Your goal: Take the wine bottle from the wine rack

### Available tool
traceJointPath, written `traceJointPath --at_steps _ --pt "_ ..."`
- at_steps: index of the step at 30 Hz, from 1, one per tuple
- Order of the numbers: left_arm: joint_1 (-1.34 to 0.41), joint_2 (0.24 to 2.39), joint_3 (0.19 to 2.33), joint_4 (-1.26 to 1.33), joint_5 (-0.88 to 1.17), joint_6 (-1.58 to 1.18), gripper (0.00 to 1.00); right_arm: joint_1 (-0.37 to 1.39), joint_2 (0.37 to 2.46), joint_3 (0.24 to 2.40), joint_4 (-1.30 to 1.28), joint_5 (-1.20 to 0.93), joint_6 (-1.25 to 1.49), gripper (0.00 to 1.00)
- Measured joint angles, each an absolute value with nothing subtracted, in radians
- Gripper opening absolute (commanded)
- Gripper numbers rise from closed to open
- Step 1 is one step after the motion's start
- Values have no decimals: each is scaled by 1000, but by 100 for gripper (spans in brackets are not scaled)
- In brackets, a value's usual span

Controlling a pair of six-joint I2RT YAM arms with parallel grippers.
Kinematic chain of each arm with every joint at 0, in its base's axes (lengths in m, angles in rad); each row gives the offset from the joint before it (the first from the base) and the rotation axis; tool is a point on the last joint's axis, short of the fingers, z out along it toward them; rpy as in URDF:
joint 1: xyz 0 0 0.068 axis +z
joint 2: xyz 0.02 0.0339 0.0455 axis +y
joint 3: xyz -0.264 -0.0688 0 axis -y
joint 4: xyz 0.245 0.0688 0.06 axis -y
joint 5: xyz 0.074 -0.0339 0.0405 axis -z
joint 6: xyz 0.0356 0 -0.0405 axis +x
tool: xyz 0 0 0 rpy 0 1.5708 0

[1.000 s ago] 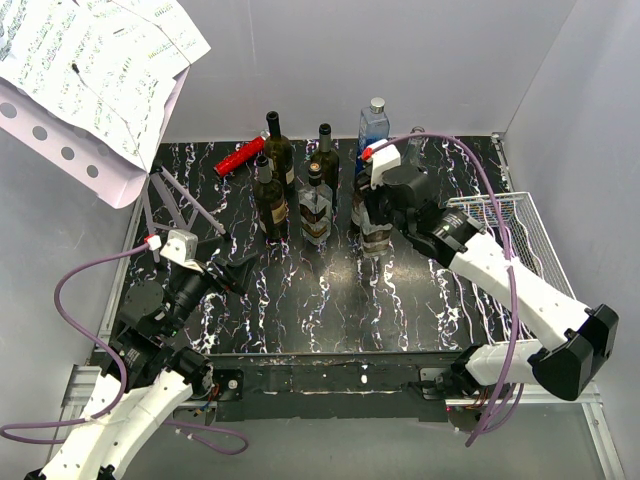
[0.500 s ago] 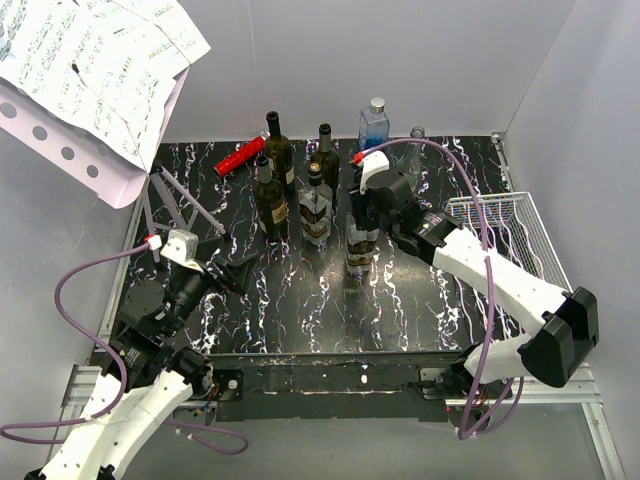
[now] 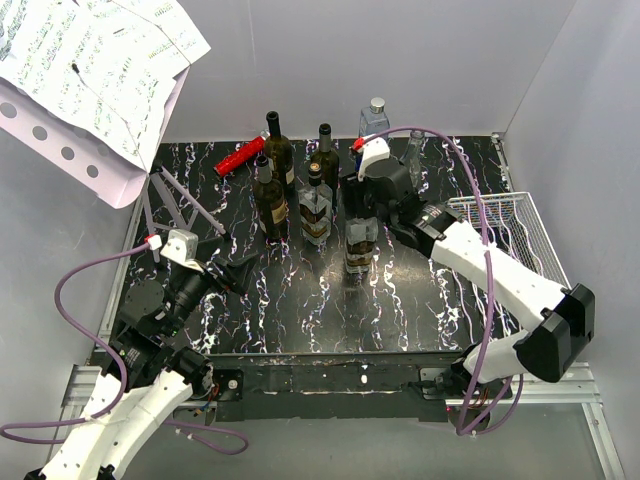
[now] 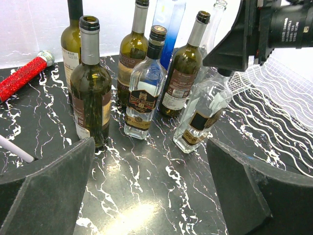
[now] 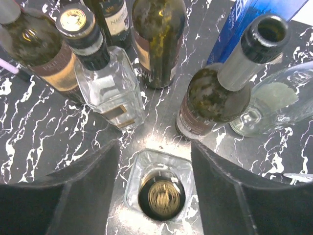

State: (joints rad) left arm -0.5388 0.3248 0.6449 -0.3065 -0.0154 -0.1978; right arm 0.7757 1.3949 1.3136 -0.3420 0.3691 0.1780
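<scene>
A clear square bottle with a black cap (image 3: 360, 247) stands upright on the black marbled table, off the white wire wine rack (image 3: 512, 228) at the right edge. My right gripper (image 3: 362, 205) hovers straight above it. In the right wrist view its fingers flank the bottle (image 5: 161, 196) without touching it, so the right gripper (image 5: 154, 147) is open. My left gripper (image 3: 236, 272) waits at the near left, open and holding nothing. The left wrist view shows this left gripper (image 4: 151, 188), the bottle (image 4: 200, 117) ahead of it and the rack (image 4: 281, 95) behind.
Several dark wine bottles (image 3: 272, 195), a clear square bottle (image 3: 316, 212) and a blue bottle (image 3: 374, 118) crowd close behind the set-down bottle. A red glitter microphone (image 3: 240, 157) lies at the back left. A music stand with sheets (image 3: 95, 75) overhangs the left corner.
The right arm carried the clear bottle leftward and toward the near side, stood it on the table, and its jaws went from shut to open. The left arm stayed still.
</scene>
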Motion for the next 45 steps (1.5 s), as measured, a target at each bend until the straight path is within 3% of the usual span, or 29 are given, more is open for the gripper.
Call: traceJointPath --at_steps 6,11,25,35,45 --pt "-539 333 645 -307 -15 -198 98 780 1377 1344 -343 372 160 84" --pt "-539 339 645 -307 -11 -198 98 781 1337 1376 -387 373 158 88" --pt "-539 383 645 -307 53 -210 98 781 891 1235 -517 325 402 91" --pt "-539 385 648 -327 98 -257 98 781 748 1077 -641 301 494 94" --pt "-539 386 680 -369 134 -282 98 781 693 1049 -673 312 499 92"
